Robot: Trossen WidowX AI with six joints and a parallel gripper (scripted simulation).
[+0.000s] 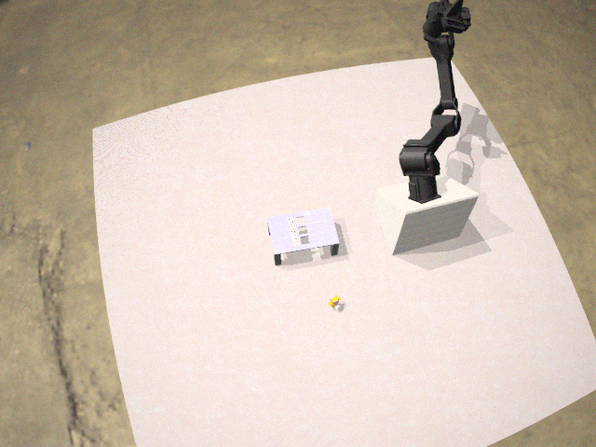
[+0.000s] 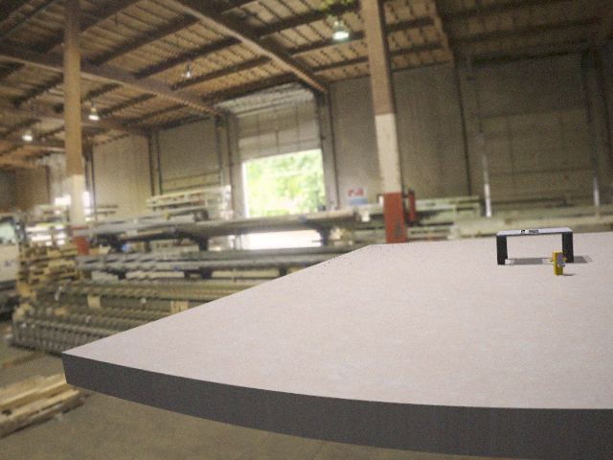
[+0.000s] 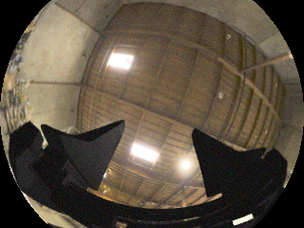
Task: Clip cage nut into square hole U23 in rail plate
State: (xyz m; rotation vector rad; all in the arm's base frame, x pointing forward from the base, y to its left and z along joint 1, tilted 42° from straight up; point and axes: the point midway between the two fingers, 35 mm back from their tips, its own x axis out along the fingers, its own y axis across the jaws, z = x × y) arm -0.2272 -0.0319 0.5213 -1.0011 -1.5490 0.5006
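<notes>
Your gripper (image 1: 456, 15) (image 3: 160, 128) has its jaws wide apart, only ceiling showing between them. Cage nut (image 1: 332, 302) (image 2: 556, 263) is well away from the jaws, on the table (image 1: 202, 336) (image 2: 346, 336) near the rail plate (image 1: 318, 228) (image 2: 536, 231). Plate stands on dark legs (image 1: 277, 258) (image 2: 502, 248), also well apart from your jaws.
</notes>
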